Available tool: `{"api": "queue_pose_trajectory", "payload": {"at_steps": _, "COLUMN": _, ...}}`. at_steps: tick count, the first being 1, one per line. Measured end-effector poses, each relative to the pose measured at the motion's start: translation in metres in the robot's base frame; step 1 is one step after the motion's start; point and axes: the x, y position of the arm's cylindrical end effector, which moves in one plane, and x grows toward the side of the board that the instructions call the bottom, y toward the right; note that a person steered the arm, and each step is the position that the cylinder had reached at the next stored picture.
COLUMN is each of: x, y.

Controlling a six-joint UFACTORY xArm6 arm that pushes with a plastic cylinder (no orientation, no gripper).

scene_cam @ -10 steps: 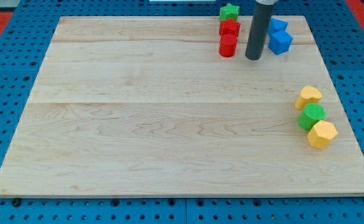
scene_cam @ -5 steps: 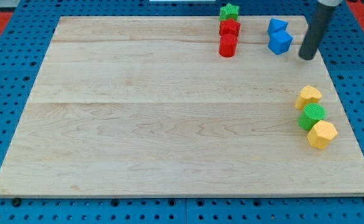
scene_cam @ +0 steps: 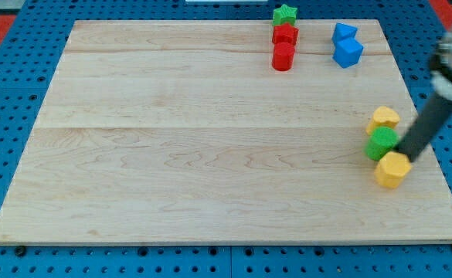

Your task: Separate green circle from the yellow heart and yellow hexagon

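The green circle (scene_cam: pixel 381 143) sits near the board's right edge, between the yellow heart (scene_cam: pixel 383 120) above it and the yellow hexagon (scene_cam: pixel 393 169) below it. All three touch or nearly touch in a short column. My tip (scene_cam: pixel 406 155) is at the green circle's right side, right against it and just above the hexagon. The rod slants up to the view's right and is blurred.
A green star (scene_cam: pixel 285 13), a red block (scene_cam: pixel 285 33) and a red cylinder (scene_cam: pixel 283 55) form a column at the top of the wooden board (scene_cam: pixel 210 154). Two blue blocks (scene_cam: pixel 346 45) lie to their right. Blue pegboard surrounds the board.
My tip has swept from the top middle, past the blue blocks, down to the green circle's right side. The green circle and yellow hexagon have shifted slightly to the left.
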Motion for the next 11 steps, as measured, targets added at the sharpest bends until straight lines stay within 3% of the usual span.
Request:
{"api": "queue_pose_trajectory", "payload": {"at_steps": 1, "x": -0.014, "y": -0.068}}
{"api": "queue_pose_trajectory", "payload": {"at_steps": 2, "x": -0.043, "y": -0.081}}
{"api": "queue_pose_trajectory", "payload": {"at_steps": 3, "x": -0.048, "y": -0.071}}
{"api": "queue_pose_trajectory", "payload": {"at_steps": 6, "x": -0.121, "y": -0.09}}
{"api": "queue_pose_trajectory", "payload": {"at_steps": 8, "x": -0.144, "y": -0.055}}
{"api": "queue_pose_trajectory", "payload": {"at_steps": 11, "x": -0.14, "y": -0.099}}
